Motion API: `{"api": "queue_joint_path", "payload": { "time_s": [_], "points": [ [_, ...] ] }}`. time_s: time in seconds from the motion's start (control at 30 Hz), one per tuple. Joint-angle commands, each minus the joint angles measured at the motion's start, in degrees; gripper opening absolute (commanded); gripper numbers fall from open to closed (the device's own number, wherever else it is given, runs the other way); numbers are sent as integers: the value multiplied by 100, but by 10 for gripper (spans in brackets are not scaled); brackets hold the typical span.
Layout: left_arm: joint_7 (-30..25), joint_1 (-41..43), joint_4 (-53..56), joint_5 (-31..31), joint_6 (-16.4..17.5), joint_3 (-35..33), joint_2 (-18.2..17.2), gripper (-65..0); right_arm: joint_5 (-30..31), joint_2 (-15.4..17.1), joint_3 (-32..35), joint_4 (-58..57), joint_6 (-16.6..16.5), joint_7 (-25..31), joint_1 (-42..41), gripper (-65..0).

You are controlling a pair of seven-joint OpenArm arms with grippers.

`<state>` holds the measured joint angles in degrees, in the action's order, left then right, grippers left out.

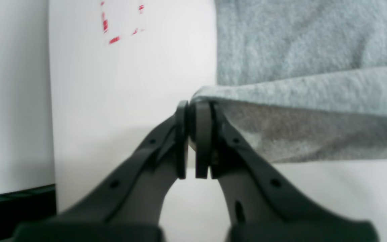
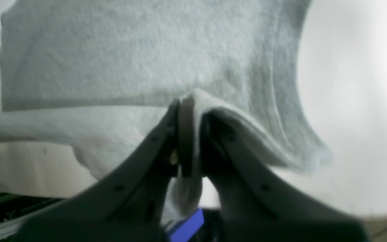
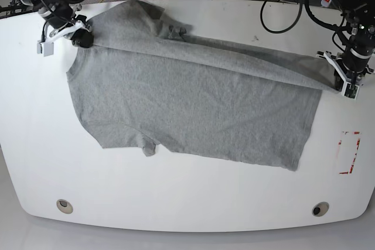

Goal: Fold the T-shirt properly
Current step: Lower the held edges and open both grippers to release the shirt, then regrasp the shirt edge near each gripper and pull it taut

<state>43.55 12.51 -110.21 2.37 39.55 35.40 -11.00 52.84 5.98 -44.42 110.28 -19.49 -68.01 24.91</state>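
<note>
I am a robot with two arms, working over a white tabletop (image 3: 187,203). A light grey T-shirt (image 3: 193,109) lies spread across most of it, and I grip it at two places along its far edge.

My left jaws (image 1: 193,134) are closed on a folded edge of the T-shirt (image 1: 297,101). The cloth comes out from between the tips and stretches away to their right, lifted a little off the tabletop (image 1: 129,94). More flat cloth lies beyond and above the tips. Beyond the tips on the other side, some red marks (image 1: 113,30) sit on the white surface, well apart from the cloth.

My right jaws (image 2: 190,134) are also closed on the T-shirt (image 2: 129,60). A bunched fold sits pinched between the tips, with some cloth hanging below them. The rest of the shirt spreads out beyond the tips and to both sides.

In the base view, the shirt's far edge runs as a raised fold between my right jaws (image 3: 82,38) and my left jaws (image 3: 347,83). The near part lies flat on the tabletop.
</note>
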Motion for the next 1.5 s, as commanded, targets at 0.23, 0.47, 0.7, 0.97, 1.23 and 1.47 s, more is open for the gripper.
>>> {"api": "queue_joint_path", "payload": {
  "time_s": [0.23,0.47,0.7,0.97,1.23,1.47],
  "points": [
    [-113,-1106,1109,-488,-56,-335,-135,-650,-110,259,86,-975,-51,124,-877,-650],
    [-148,-1449,1839,-532,-56,-590,-372,-650,-119,409,86,-1397,-51,141,-1203,-650],
    [-377,-1546,2191,-532,-56,-1118,-565,-475,-119,462,86,-1397,-43,150,-1343,-499],
    [-368,-1546,2164,-505,-30,-1302,-601,-158,-66,497,51,-958,-51,141,-965,-235],
    [-368,-1502,1830,-505,-12,-1258,-618,-158,277,154,51,-140,-51,115,-113,-235],
    [-386,-1300,1619,-505,-12,-995,-592,-158,426,-268,95,-158,-51,106,476,-235]
  ]
}}
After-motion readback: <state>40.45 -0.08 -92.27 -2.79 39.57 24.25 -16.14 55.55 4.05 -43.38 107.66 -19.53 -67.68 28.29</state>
